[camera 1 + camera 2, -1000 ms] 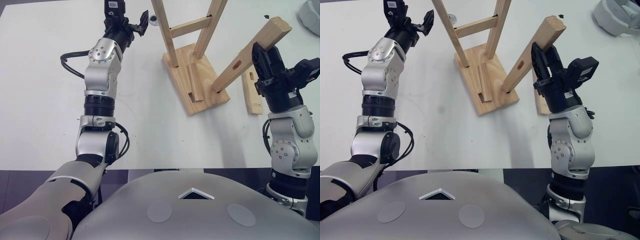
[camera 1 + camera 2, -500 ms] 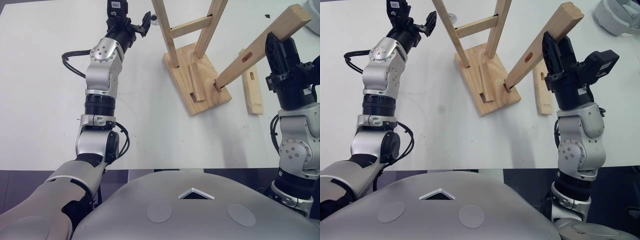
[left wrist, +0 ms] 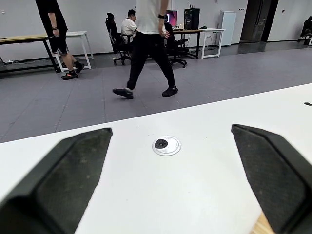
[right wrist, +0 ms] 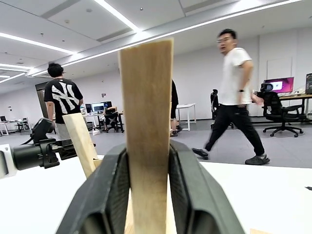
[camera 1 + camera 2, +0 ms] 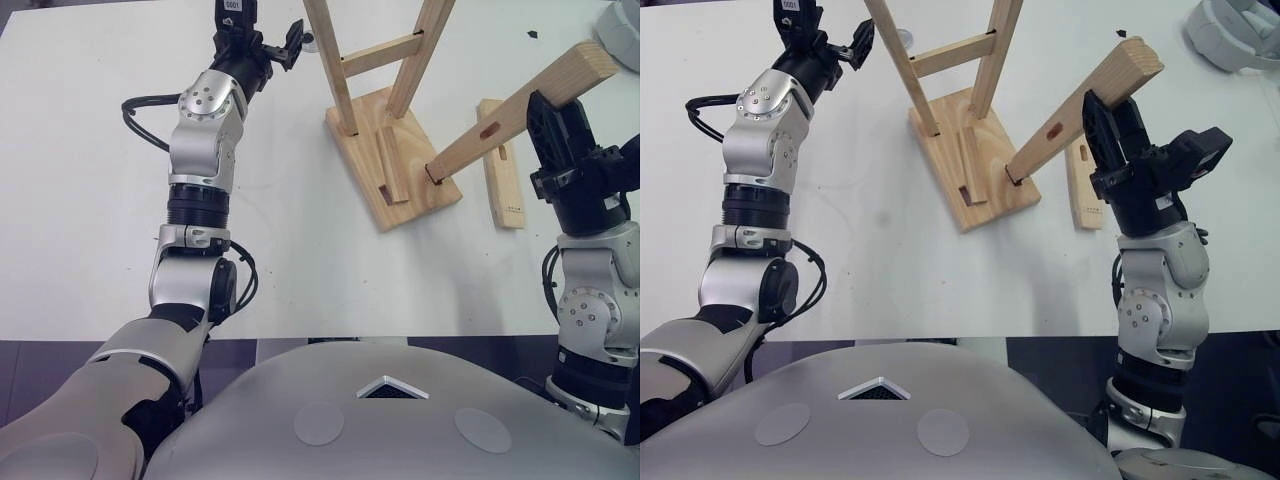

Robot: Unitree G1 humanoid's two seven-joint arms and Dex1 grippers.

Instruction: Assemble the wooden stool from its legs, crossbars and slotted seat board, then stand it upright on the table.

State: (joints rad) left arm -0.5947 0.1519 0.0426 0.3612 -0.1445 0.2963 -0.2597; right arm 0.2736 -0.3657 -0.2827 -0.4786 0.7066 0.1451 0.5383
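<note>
Right wrist view: right fingers [image 4: 105, 195] clamp wooden leg [image 4: 146, 122]; left fingers [image 3: 68, 170] spread, empty; printed white tag [image 5: 230, 7] on wrist.

Bright, even overhead light casts soft shadows.

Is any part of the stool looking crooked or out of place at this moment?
Yes. The leg in the right hand leans steeply, its lower end at a corner of the seat board, while the two fitted legs stand almost upright. One more piece lies loose on the table beside the board.
</note>
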